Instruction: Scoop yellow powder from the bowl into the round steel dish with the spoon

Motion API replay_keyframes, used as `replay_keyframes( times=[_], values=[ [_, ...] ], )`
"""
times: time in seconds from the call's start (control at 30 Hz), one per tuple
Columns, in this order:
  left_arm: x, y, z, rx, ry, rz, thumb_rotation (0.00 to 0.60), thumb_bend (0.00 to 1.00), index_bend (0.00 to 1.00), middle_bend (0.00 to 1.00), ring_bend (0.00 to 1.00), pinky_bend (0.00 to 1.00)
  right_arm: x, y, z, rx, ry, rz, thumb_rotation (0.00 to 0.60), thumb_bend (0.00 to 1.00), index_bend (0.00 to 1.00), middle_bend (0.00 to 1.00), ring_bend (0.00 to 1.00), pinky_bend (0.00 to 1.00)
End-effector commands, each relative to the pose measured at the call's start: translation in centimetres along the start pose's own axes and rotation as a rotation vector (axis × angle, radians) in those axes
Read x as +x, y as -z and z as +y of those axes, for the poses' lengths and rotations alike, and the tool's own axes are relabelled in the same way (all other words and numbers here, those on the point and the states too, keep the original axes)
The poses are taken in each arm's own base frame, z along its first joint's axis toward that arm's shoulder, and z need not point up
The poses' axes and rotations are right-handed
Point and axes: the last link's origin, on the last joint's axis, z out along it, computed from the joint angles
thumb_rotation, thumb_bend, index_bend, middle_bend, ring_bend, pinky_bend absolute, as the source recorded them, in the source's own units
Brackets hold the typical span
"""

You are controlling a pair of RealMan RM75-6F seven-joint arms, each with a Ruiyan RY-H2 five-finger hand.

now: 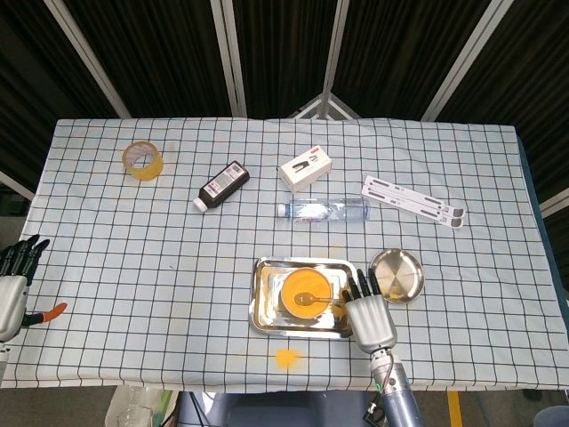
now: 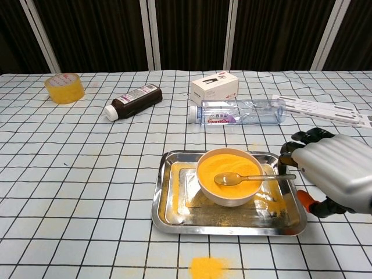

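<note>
A bowl filled with yellow powder is seen low and right of centre in the chest view, standing inside a rectangular steel tray. A spoon is laid across the bowl, its scoop resting on the powder and its handle reaching right over the rim. Loose powder is scattered on the tray floor, and a small spilled heap is seen on the checked tablecloth just below the tray, at the bottom edge of the frame.

The right hand is seen at the lower right of the chest view, beside the tray's right end, with its dark fingertips at the end of the spoon handle. Whether the handle is actually gripped cannot be told; the fingers are bent toward it and nothing is seen lifted. In the head view the round steel dish is found just right of the tray, with the right hand below it and partly over the tray's right edge.

The left hand is seen at the far left edge of the head view, fingers apart and nothing held.

Along the upper part of the table are placed a roll of yellow tape, a dark bottle lying on its side, a white box, a clear water bottle on its side and a flat white strip.
</note>
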Motion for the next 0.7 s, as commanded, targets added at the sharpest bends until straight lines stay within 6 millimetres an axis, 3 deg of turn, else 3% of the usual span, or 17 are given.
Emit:
replay_keyframes(
  times=[0.03,0.2,0.4,0.7],
  values=[
    [0.64,-0.19,0.10,-0.020,-0.023,0.040,0.600,0.00,0.00,0.00,0.00,0.00,0.12,-0.25,-0.10,0.002,-0.011,0.012,0.600,0.55,0.34,0.18,0.00,0.00],
    [1.25,-0.05,0.42,-0.053,-0.035,0.088,0.600,0.00,0.00,0.00,0.00,0.00,0.44,-0.61,-0.29,0.015,-0.023,0.043,0.600,0.55,0.36,0.28,0.00,0.00],
    [1.46,0.10,0.40,-0.055,-0.024,0.092,0.600,0.00,0.00,0.00,0.00,0.00,0.38,-0.90,-0.35,0.021,-0.023,0.059,0.600,0.55,0.40,0.40,0.09,0.00],
    [1.29,-0.09,0.14,-0.041,-0.015,0.079,0.600,0.00,0.00,0.00,0.00,0.00,0.15,-1.20,-0.67,0.024,-0.031,0.058,0.600,0.55,0.42,0.44,0.13,0.00]
  ],
)
